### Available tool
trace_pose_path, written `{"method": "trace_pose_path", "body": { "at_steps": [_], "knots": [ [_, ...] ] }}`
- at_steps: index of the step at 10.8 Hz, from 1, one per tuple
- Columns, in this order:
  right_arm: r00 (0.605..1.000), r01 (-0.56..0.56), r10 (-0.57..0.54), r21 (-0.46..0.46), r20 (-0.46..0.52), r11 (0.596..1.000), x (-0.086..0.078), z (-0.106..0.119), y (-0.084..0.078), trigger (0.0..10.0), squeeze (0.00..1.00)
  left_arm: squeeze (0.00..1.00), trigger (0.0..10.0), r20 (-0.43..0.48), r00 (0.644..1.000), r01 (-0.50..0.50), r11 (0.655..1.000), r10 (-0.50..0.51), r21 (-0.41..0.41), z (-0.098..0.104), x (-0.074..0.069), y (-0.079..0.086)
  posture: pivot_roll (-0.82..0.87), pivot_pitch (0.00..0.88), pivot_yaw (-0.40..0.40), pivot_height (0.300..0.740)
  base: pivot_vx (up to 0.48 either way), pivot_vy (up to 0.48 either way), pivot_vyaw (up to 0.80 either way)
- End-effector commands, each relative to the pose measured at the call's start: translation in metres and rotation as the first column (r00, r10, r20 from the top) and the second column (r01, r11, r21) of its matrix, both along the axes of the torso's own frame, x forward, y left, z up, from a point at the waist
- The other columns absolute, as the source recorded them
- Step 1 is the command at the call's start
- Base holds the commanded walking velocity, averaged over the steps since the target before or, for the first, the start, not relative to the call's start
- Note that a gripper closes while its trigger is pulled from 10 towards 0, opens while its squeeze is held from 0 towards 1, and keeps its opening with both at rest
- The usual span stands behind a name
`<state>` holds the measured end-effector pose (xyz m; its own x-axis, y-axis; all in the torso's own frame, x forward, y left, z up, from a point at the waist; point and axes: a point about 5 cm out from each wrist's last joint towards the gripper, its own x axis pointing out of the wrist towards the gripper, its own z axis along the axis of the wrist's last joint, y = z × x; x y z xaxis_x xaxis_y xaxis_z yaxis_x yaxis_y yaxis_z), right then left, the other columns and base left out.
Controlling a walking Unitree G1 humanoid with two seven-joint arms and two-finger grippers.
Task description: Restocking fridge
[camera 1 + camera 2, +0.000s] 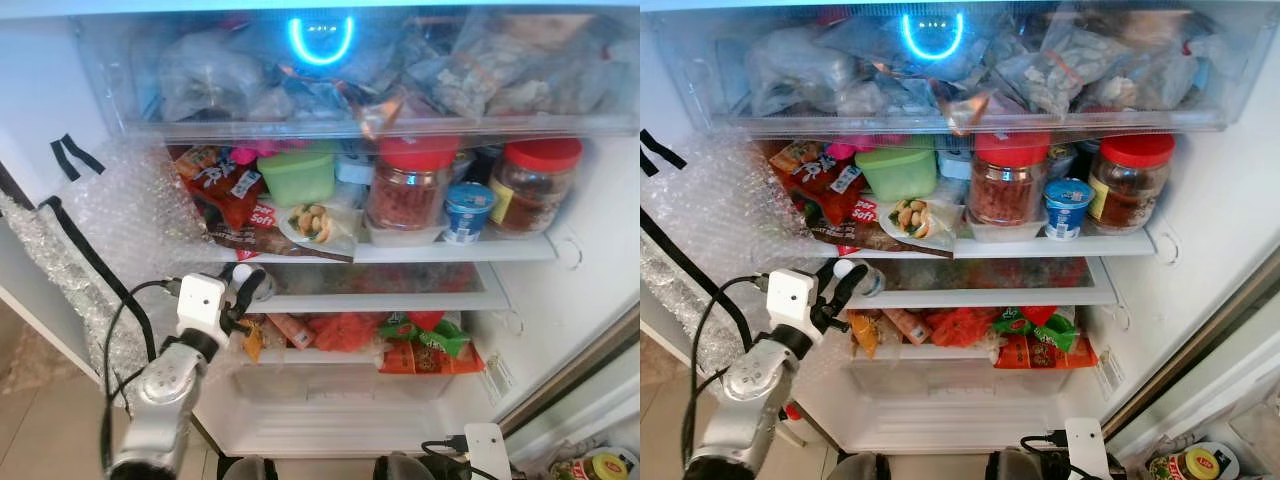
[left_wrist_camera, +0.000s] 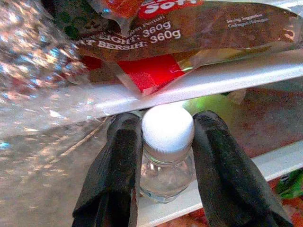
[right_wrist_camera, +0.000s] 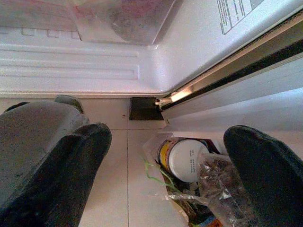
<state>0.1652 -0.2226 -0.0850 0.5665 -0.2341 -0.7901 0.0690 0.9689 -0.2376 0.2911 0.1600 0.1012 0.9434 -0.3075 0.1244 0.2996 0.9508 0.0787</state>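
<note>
Nearest the onlooker, the robot's right gripper [image 3: 165, 179] hung low by the foot of the open fridge, its two black fingers spread wide with nothing between them; beyond them the open door's bottom shelf held a yellow tin with a white lid [image 3: 182, 158]. A little farther in, the left gripper [image 1: 243, 290] was raised to the front edge of the narrow middle shelf [image 1: 400, 300] on the robot's left side. Its fingers [image 2: 118, 165] were closed to either side of a small clear bottle with a white cap [image 2: 167, 130], gripping it just under the cap, with the bottle's base pointing into the fridge. Above it, the main shelf [image 1: 450, 250] was already crowded: a brown snack packet [image 1: 250, 225] overhanging the edge, a green tub [image 1: 297, 175], two red-lidded jars [image 1: 410, 185] and a blue-and-white cup [image 1: 467, 212]. Below lay orange and green packets [image 1: 430, 345], and at the back top a drawer [image 1: 400, 125] was stuffed with bags. Bubble wrap [image 1: 120, 215] hung at the robot's left. The restocking seemed partway through: the bottle was at the shelf but not yet released.
</note>
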Motion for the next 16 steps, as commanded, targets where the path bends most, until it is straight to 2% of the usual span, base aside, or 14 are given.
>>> {"method": "trace_pose_path", "body": {
  "at_steps": [1,2,6,10,11,13,16],
  "knots": [
    [1.0,0.009,-0.009,-0.001,0.0,1.0,-0.002,0.0,-0.001,10.0,0.0,0.0,10.0,0.022,1.0,-0.004,1.0,0.004,-0.025,0.002,0.004,0.002,-0.01,0.034,0.001,0.653,0.0,0.0,0.0],
    [1.0,0.014,-0.014,0.001,0.003,1.0,-0.002,0.0,-0.001,10.0,0.0,0.0,10.0,-0.018,1.0,-0.001,0.994,-0.001,-0.107,-0.007,0.009,0.001,-0.02,0.041,0.004,0.653,0.0,0.0,0.0],
    [0.999,0.032,-0.032,0.005,0.012,0.999,-0.002,0.0,-0.001,10.0,0.0,0.0,10.0,-0.101,0.995,0.0,0.992,-0.014,-0.13,-0.033,0.008,-0.001,-0.04,0.046,0.008,0.653,0.0,0.0,0.0],
    [0.999,0.032,-0.032,0.005,0.012,0.999,-0.002,0.0,-0.001,10.0,0.0,0.0,10.0,-0.092,0.996,0.004,0.991,-0.016,-0.133,-0.035,0.01,-0.001,-0.04,0.046,0.008,0.653,0.0,0.0,0.0],
    [1.0,0.03,-0.03,0.006,0.007,1.0,-0.001,0.0,0.0,10.0,0.0,0.0,10.0,-0.374,0.926,0.021,0.998,-0.043,-0.062,-0.083,-0.014,0.008,-0.04,0.044,0.015,0.653,0.0,0.0,0.0],
    [0.999,0.032,-0.032,0.004,0.004,0.999,-0.002,-0.001,0.0,10.0,0.0,0.0,10.0,-0.437,0.897,0.061,0.997,-0.072,-0.041,-0.095,-0.021,0.006,-0.03,0.046,0.016,0.653,0.0,0.0,0.0],
    [0.999,0.032,-0.032,0.004,0.004,0.999,-0.002,-0.001,0.0,10.0,0.0,0.0,10.0,-0.437,0.897,0.061,0.997,-0.072,-0.041,-0.095,-0.021,0.006,-0.03,0.046,0.016,0.653,0.0,0.0,0.0]
  ]
}}
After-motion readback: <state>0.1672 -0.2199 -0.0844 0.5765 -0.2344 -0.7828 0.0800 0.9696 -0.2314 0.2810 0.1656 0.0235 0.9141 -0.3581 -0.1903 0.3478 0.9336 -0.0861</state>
